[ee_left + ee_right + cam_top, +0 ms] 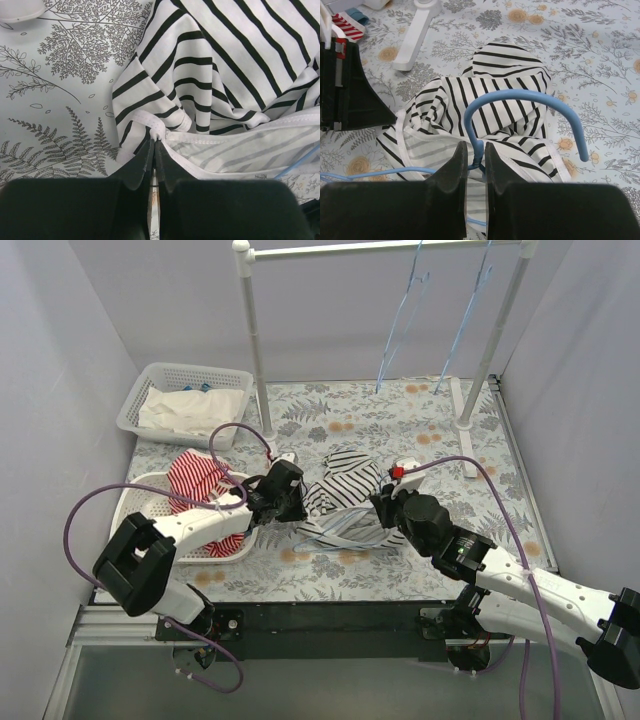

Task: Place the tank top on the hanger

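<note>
The tank top [345,490], white with thin dark stripes, lies crumpled on the floral table between my two grippers. My left gripper [298,502] is shut on its white hem; the left wrist view shows the jaws [154,142] pinching the edge of the tank top [225,75]. My right gripper [387,502] is shut on the neck of a pale-blue hanger. In the right wrist view the jaws [475,149] clamp the twisted neck, the hanger's hook [530,97] arches over the tank top [510,65], and its wire runs over the cloth.
Two more blue hangers [400,330] hang from the white rack's rail [380,248] at the back. A white basket [160,375] with plain white cloth stands back left. A second basket [135,495] with a red-and-white striped garment [195,480] is beside the left arm. The rack's foot [417,30] is nearby.
</note>
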You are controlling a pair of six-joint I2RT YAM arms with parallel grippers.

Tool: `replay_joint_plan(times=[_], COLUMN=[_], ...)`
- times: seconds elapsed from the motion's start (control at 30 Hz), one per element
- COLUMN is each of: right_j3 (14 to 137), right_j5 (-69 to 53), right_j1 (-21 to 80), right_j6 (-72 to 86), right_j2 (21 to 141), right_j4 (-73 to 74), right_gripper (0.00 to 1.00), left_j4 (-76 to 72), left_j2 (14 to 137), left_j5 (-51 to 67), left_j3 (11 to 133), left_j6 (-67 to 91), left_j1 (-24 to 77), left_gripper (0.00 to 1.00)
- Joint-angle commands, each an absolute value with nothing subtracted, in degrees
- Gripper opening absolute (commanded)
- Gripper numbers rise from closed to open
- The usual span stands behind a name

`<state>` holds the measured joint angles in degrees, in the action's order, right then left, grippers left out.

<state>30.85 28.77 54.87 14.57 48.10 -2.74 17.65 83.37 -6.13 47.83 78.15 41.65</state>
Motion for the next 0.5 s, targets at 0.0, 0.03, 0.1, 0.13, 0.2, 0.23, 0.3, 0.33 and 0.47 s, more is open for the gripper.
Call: replay_joint_plan(times=[0.0,0.03,0.1,0.13,0.2,0.23,0.3,0.33,0.47], right_j3=[33.65,34.10,35.67,36.12,37.70,38.31,38.76,38.85,39.73], right_j5=[35.05,35.94,38.40,39.10,42.35,43.15,44.99,45.87,47.72], right_j1=[55.20,55.20,55.20,55.20,55.20,55.20,55.11,55.11,55.11], right_j6=[15.73,16.17,16.79,17.05,17.84,18.28,19.07,19.51,21.00], right_j2=[47.37,47.29,47.02,47.02,47.46,47.55,47.81,47.90,48.60], right_j4=[-1.32,-0.10,1.91,3.06,4.92,5.36,6.15,6.24,6.59], right_gripper=[0.01,0.01,0.01,0.01,0.01,0.01,0.01,0.01,0.01], left_j4=[16.52,16.78,16.61,16.61,16.79,16.53,16.09,15.74,13.71], left_j2=[79.20,77.45,75.60,73.85,71.11,70.15,66.37,65.66,62.41], left_j5=[-5.27,-4.84,-4.40,-4.48,-4.74,-4.66,-3.44,-2.91,-0.09], left_j3=[47.21,46.85,44.93,44.30,42.28,40.80,38.50,37.89,33.84], left_j6=[77.35,77.43,77.34,77.43,78.57,78.84,79.36,79.45,80.15], left_j1=[41.57,41.57,41.57,41.57,41.57,41.57,41.57,41.57,41.57], left_gripper=[0.00,0.00,0.00,0.00,0.00,0.00,0.00,0.00,0.00])
